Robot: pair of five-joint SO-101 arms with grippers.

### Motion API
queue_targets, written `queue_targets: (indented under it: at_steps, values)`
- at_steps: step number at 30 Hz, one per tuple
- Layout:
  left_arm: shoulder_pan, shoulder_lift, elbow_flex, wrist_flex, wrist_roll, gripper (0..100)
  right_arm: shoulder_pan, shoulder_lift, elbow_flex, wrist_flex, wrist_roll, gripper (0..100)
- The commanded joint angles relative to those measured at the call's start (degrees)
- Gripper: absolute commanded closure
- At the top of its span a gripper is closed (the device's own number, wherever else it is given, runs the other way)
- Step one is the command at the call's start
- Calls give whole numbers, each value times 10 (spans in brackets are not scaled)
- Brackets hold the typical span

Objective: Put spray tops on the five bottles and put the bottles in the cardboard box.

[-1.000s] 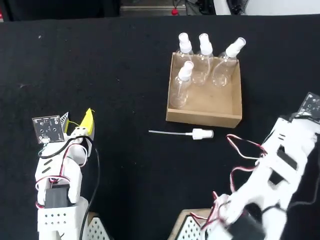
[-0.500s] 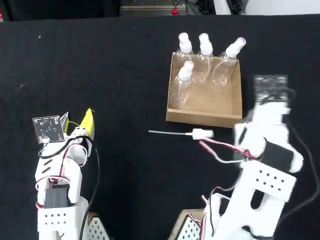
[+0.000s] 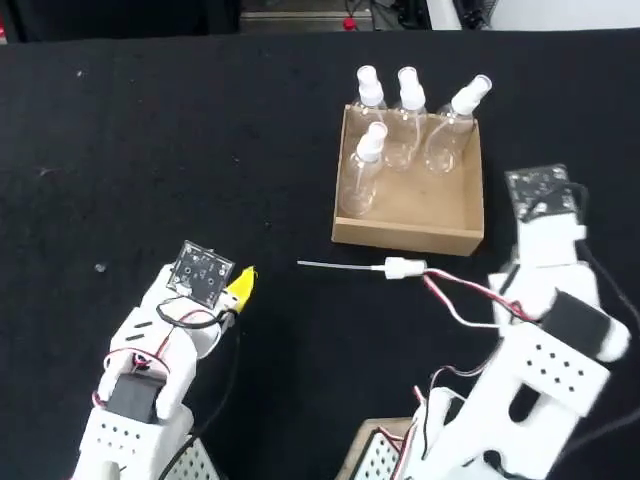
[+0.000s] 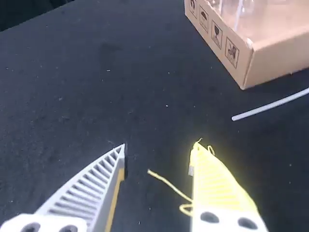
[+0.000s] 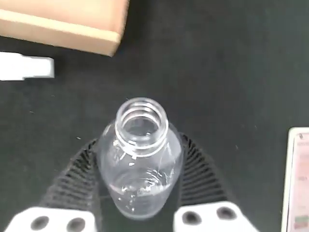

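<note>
Capping the fifth bottle, held by the right end effector.
Ribbed black fingers are closed on its smooth, clear body near the cardboard box; the left end effector is partly open, empty. The white spray top on the matte desk is best taken by its head, so the thin tube is fed straight into the open neck.

A black desk spans the frame. Upper right of centre on it sits an open cardboard box. Just below the box's front wall lies a white spray top, its thin tube pointing left.
</note>
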Motion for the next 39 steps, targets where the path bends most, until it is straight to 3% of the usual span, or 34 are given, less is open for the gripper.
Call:
queue_targets:
  at_steps: [1,8,13,23,28,32,39]
  values:
    - [7,24,-36,2,-14,789,41,-6,-30,4,18,988]
    - [9,249,-176,-3,42,791,49,-7,-29,4,16,988]
    - [58,451,-304,-4,69,791,40,-7,7,0,16,988]
    - [95,763,-422,-128,122,789,21,-7,31,0,16,988]
    - [137,813,-457,-128,120,787,53,-7,27,-2,27,988]
    - [173,818,-460,-130,115,786,98,-7,27,-3,77,988]
    - [216,813,-447,-105,-4,788,169,-7,27,-8,127,988]
